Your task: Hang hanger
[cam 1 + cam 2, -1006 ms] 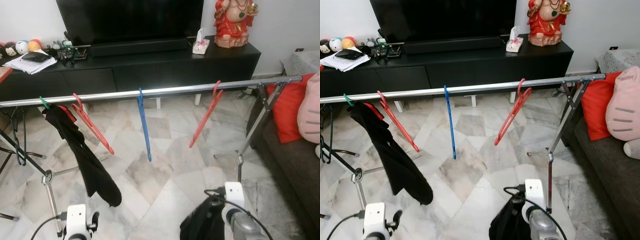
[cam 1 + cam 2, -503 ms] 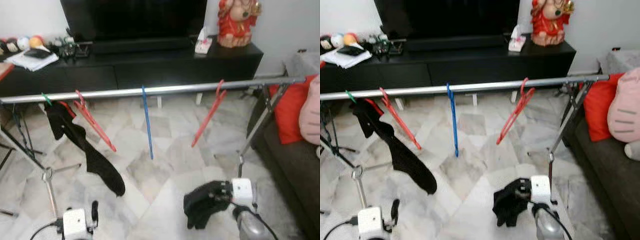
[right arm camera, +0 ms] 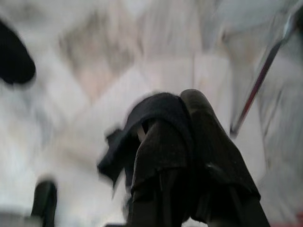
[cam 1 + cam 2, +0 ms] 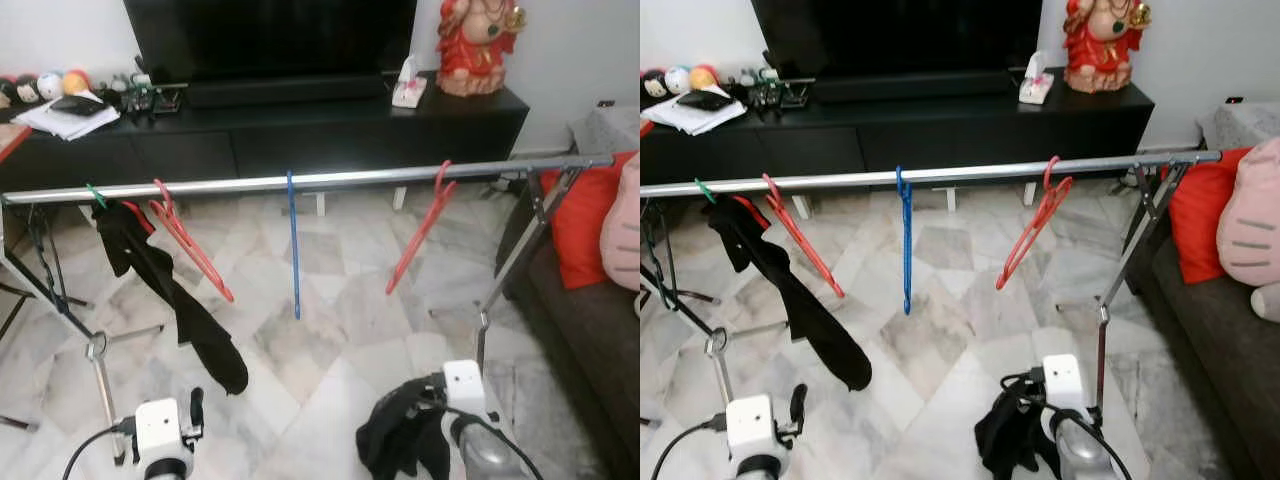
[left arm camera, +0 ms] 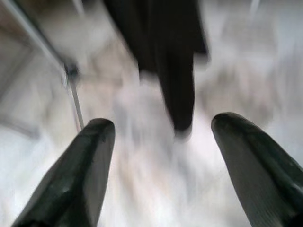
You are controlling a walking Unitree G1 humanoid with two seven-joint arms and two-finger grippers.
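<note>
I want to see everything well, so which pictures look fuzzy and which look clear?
The left and right eye views are fairly clear: the rail and blue hanger look sharp. Both wrist views are blurry: in the left wrist view the floor smears past the open left hand, and in the right wrist view the black cloth in the right hand looks soft.

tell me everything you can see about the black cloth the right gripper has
The black cloth is a soft, crumpled dark fabric, bunched into a loose wad and not spread out. It hangs low in front of the robot, over the marble floor and below the metal rail. The right gripper is shut on it, the fabric wrapped over its fingers, with folds drooping to one side. It looks apart from the floor. The wrist view is blurred, so no seams or labels can be made out.
</note>
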